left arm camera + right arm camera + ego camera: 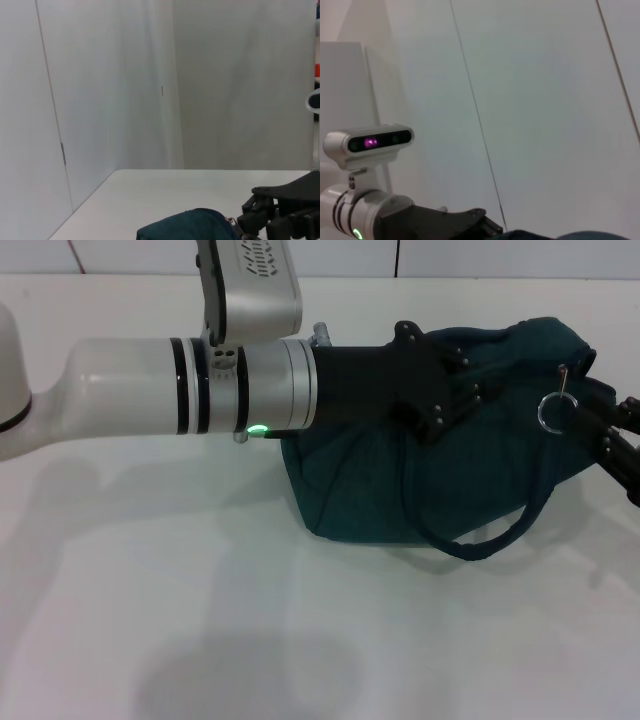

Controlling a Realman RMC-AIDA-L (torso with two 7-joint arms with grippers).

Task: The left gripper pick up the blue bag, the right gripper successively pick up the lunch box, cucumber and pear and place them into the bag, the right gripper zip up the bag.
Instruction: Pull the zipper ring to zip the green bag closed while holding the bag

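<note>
The blue bag (380, 480) sits on the white table (150, 620), its long axis running across the robot's front from left to right, with the zipped top edge turned toward the far side. The left gripper (455, 390) reaches in from the robot's left, laid over the bag's upper edge; whether its fingers pinch the fabric cannot be told. One padded loop handle (490, 535) droops below that gripper onto the table. The metal ring pull (553, 412) stands at the bag's right end, just beside the right gripper (610, 440), whose black links enter from the right edge; its finger state cannot be told.
</note>
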